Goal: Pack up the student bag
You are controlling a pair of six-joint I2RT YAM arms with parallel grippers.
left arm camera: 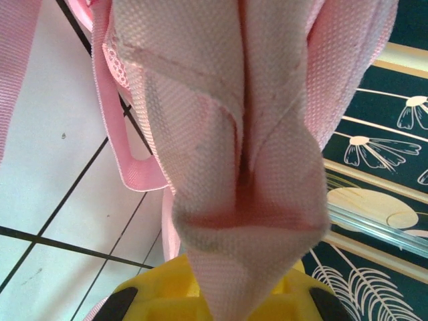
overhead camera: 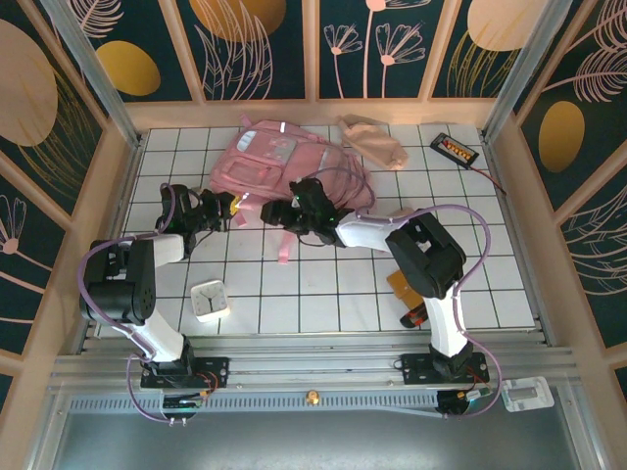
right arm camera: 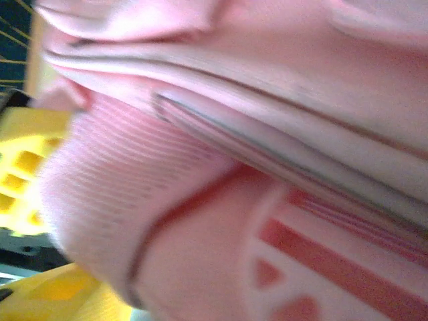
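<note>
The student bag [overhead camera: 279, 162], a large pink backpack with glossy front pockets, lies at the back middle of the tiled table. My left gripper [overhead camera: 232, 210] is at its near left edge, shut on a pinched fold of pink woven bag fabric [left arm camera: 247, 134] that rises out of the yellow jaws. My right gripper [overhead camera: 278, 211] is at the bag's near edge, close to the left one. In the right wrist view the bag's pink fabric and piping [right arm camera: 221, 154] press against the lens and bulge out between the yellow fingers [right arm camera: 23, 167]. A pink strap [overhead camera: 285, 245] trails toward me.
A beige-pink cloth pouch [overhead camera: 374, 140] lies right of the bag. A black device with a cable [overhead camera: 455, 149] sits at the back right. A white clock [overhead camera: 210, 300] rests near the left arm. An orange flat item [overhead camera: 402, 284] and a dark red item [overhead camera: 413, 316] lie by the right arm.
</note>
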